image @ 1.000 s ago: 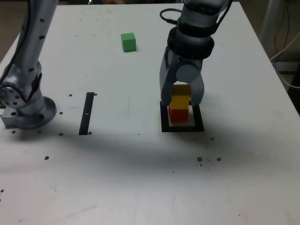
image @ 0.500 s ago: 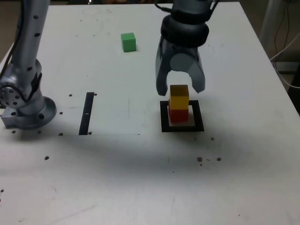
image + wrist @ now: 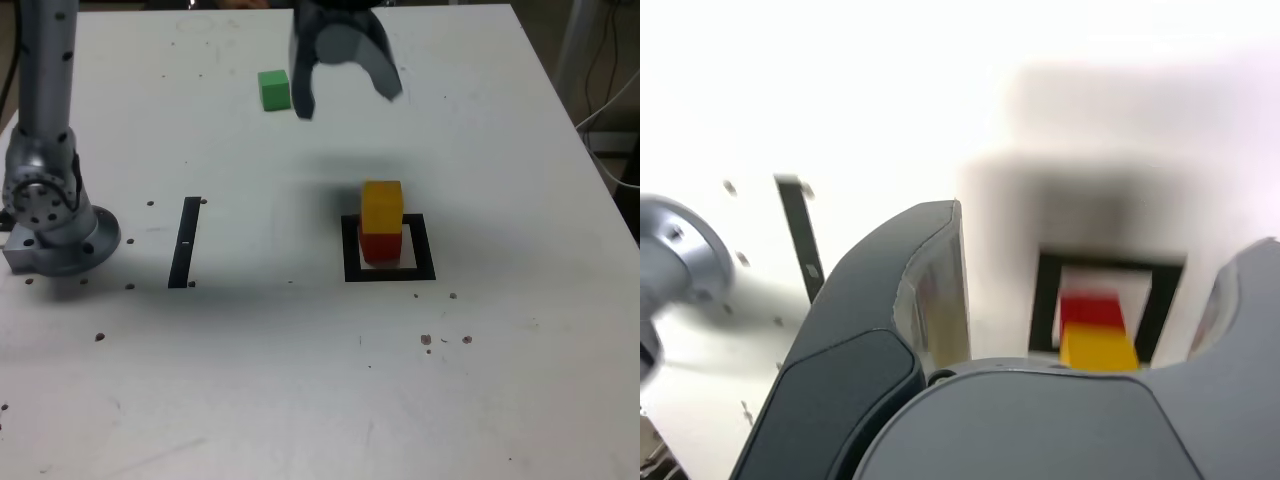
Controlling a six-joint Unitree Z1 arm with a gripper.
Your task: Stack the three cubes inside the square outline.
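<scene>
A white table (image 3: pixel 300 380) is lying speckled with dark marks, bearing a black strip (image 3: pixel 186 241). The gripper (image 3: pixel 345 95) is hanging spread wide and empty.

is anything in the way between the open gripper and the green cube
Nothing visible. The grey gripper, jaws apart and empty, hangs just to the exterior view's right of the small green cube, with only bare white table around it.

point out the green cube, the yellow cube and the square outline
green cube (image 3: pixel 274 90), exterior view, front face
yellow cube (image 3: pixel 382 207), exterior view, front face
square outline (image 3: pixel 390 272), exterior view, near black edge
</scene>
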